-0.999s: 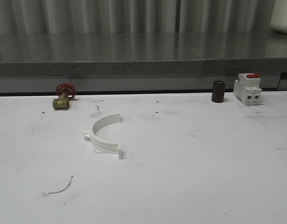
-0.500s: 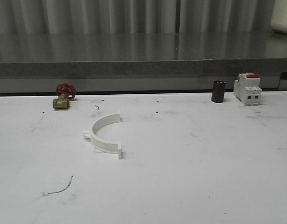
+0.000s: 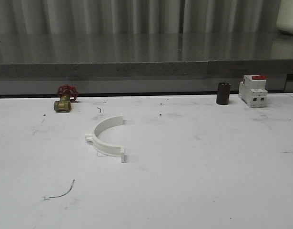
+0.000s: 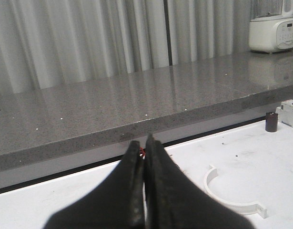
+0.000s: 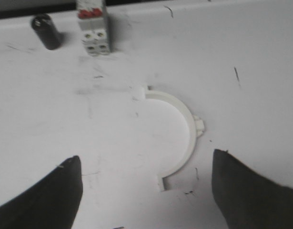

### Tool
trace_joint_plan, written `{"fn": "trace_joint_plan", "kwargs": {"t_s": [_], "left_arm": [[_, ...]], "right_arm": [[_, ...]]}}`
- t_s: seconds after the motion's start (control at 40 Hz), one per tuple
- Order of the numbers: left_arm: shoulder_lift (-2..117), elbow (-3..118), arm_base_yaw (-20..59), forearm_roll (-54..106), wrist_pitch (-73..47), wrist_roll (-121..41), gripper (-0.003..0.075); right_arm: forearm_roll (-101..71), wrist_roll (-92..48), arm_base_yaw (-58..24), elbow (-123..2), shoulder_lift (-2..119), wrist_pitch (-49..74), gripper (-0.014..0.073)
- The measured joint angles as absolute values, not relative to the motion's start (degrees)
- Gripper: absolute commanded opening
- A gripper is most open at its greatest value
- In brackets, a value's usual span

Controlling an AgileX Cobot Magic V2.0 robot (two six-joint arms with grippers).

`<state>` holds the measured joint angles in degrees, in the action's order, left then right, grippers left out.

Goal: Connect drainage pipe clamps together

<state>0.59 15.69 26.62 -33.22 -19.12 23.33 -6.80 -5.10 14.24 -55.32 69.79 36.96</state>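
Task not yet started: one half-ring (image 3: 106,137) lies alone mid-table, ungrasped; no mating half is seen. Left gripper (image 4: 145,157) jaws are pressed together, empty. Right gripper (image 5: 146,183) jaws are spread wide above the half-ring. Valve (image 3: 65,98) is shown by front cam, not right wrist cam.

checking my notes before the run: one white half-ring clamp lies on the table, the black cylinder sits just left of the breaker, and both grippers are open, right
Not quite. The left gripper is shut, its fingers pressed together in the left wrist view. The right gripper is open. The clamp half, black cylinder and breaker are as you say.
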Motion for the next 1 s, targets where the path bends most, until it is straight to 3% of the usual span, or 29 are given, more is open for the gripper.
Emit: {"fn": "trace_joint_plan", "kwargs": {"t_s": [0.475, 0.999], "left_arm": [[0.6, 15.7, 26.6, -33.2, -19.1, 23.3, -0.0020], [0.6, 15.7, 26.6, -33.2, -19.1, 23.3, -0.0020]], "right_arm": [[-3.4, -10.6, 19.7, -73.5, 99.3, 49.3, 0.0582], [-3.4, -13.0, 19.7, -85.2, 115.1, 54.2, 0.0582]]}}
